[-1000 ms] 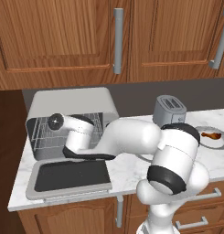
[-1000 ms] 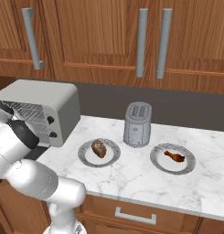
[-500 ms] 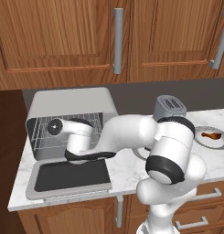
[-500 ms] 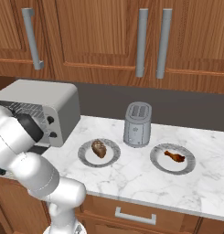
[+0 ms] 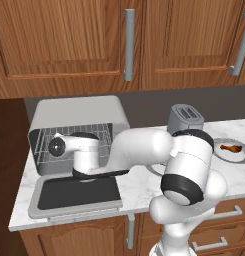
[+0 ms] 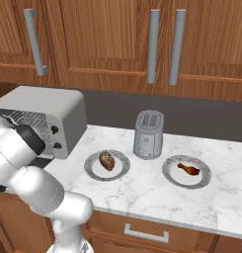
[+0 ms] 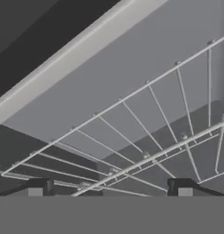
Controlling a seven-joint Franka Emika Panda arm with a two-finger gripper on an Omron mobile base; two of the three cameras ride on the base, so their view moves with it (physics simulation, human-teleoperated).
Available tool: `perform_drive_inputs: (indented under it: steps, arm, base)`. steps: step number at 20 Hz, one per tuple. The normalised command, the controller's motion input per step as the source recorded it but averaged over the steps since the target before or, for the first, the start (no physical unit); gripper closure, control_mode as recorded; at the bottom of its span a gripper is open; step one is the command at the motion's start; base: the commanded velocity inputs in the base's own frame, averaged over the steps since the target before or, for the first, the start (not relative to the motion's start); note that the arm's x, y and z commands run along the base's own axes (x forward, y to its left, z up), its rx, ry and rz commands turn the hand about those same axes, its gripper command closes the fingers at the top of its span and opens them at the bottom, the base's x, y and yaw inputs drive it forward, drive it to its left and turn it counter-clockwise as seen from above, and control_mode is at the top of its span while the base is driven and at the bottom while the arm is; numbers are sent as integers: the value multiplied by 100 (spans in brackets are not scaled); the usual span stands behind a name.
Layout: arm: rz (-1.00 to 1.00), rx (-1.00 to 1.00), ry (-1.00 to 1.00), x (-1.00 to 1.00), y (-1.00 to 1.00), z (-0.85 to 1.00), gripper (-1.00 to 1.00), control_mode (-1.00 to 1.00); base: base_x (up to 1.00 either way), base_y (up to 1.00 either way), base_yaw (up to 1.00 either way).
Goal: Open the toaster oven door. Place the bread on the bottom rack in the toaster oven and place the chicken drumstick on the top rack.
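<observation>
A white robot arm is reaching from the front of a marble kitchen counter (image 6: 157, 190) toward the left, where the toaster oven (image 5: 76, 117) is sitting against the dark back wall. Nearest the viewer, the toaster oven door (image 5: 76, 195) is lying folded down flat on the counter edge, its dark glass window facing up. The arm's hand is hanging just above the hinge end of that door, at the mouth of the oven. In the hand view, the gripper (image 7: 109, 188) is pointing into the oven with its two dark fingertips (image 7: 38, 187) standing spread wide apart, holding nothing between them. Just beyond the tips, silver wire racks are crossing the view at a slant; the closer wire grid (image 7: 154, 157) and another one (image 7: 145, 105) beyond it are both lying bare, though which is the bottom rack and which the top rack cannot be told from this tilted view. In the left base view, wire shelving (image 5: 96, 132) is showing inside the open oven behind the arm. To the right of the oven, in the right base view, the bread (image 6: 107, 160) is resting on a round grey plate (image 6: 93, 170). Farther right, the chicken drumstick (image 6: 188, 169) is lying on a second plate (image 6: 204, 179). Behind and between the two plates, a small grey two-slot toaster (image 6: 148, 134) is standing upright. Wooden cabinets (image 6: 102, 39) with grey bar handles are hanging above.
</observation>
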Motion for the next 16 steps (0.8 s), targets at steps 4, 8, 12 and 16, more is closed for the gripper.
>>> perform_drive_inputs:
  steps: [4, 8, 12, 16]
  arm:
    - [0, -2, -8, 0, 12, 44, -100, -100]
    - [0, -6, 0, 17, 14, 11, -100, -100]
    - [0, -11, 0, 30, 15, -13, -100, -100]
    - [5, -12, 0, 34, 0, -18, -100, -100]
  base:
    - [0, 0, 0]
    - [0, 0, 0]
    - [0, 0, 0]
    - [0, 0, 0]
